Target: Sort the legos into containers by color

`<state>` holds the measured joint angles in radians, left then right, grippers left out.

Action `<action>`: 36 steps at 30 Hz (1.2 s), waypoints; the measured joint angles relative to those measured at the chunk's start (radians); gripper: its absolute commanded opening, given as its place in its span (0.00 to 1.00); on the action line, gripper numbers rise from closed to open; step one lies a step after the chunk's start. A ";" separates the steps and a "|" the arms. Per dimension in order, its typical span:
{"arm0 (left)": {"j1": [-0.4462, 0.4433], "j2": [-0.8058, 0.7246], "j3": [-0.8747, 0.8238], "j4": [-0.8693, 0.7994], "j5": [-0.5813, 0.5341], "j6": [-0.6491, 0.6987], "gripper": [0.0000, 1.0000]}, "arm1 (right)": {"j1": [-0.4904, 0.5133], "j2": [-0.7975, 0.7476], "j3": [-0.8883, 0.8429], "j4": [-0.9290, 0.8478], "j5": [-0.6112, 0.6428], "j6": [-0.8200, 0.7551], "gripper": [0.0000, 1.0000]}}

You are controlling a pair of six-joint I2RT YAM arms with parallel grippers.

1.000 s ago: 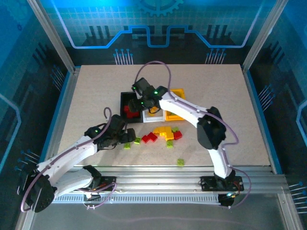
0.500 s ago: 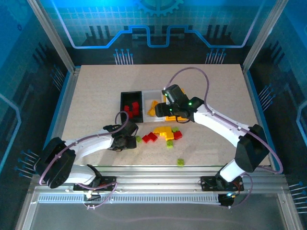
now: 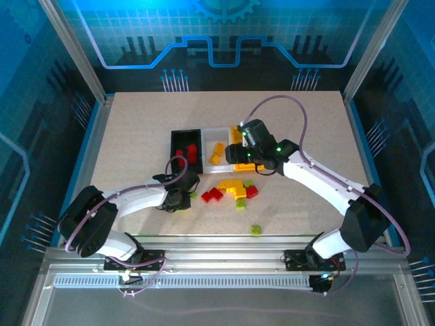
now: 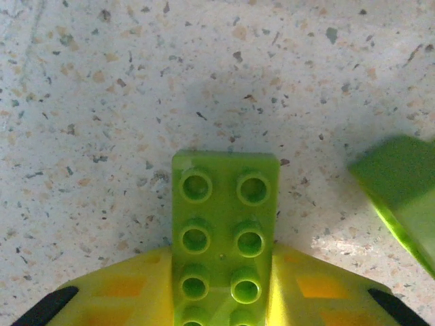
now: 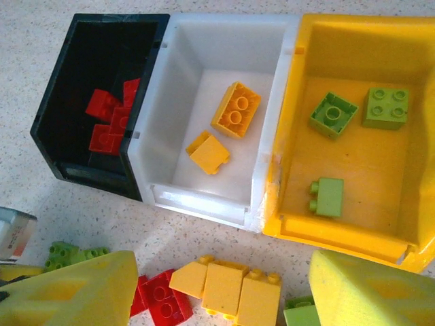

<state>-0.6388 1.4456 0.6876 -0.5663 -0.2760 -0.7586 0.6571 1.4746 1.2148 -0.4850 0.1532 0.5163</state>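
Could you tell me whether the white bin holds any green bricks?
No, the white bin holds only two yellow-orange bricks.

"Left arm [image 3: 136,202]?"
"Stretched low toward two o'clock, left gripper [image 3: 181,199] clamped on a green brick [image 4: 224,231]."
"Right arm [image 3: 319,180]?"
"Reaching toward ten o'clock, right gripper [image 5: 222,272] spread wide."

Top cam sits high behind the arm bases [image 3: 309,259], looking down and forward over the whole table [image 3: 136,136]. Left wrist cam is super close, aimed straight down at the table with one lime green brick [image 4: 224,231] mid-frame. Right wrist cam hangs higher, tilted down at the black bin [image 5: 102,61], white bin [image 5: 231,41], yellow bin [image 5: 353,47] and the loose bricks [image 5: 231,285] in front, the same patch that's mid-table in the top view.
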 measured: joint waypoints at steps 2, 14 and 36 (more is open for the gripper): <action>0.000 -0.006 -0.001 -0.003 0.000 0.001 0.27 | -0.004 -0.003 -0.008 0.000 0.000 0.001 0.68; -0.138 -0.022 0.401 -0.131 -0.037 0.075 0.28 | -0.105 -0.123 -0.134 0.007 0.001 0.034 0.68; -0.124 0.826 1.366 -0.121 0.069 0.224 0.70 | -0.230 -0.414 -0.369 -0.109 -0.016 0.037 0.71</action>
<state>-0.7628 2.2715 2.0541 -0.6876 -0.2070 -0.5343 0.4274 1.0611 0.8455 -0.5938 0.1371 0.5529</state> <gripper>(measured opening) 0.616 0.709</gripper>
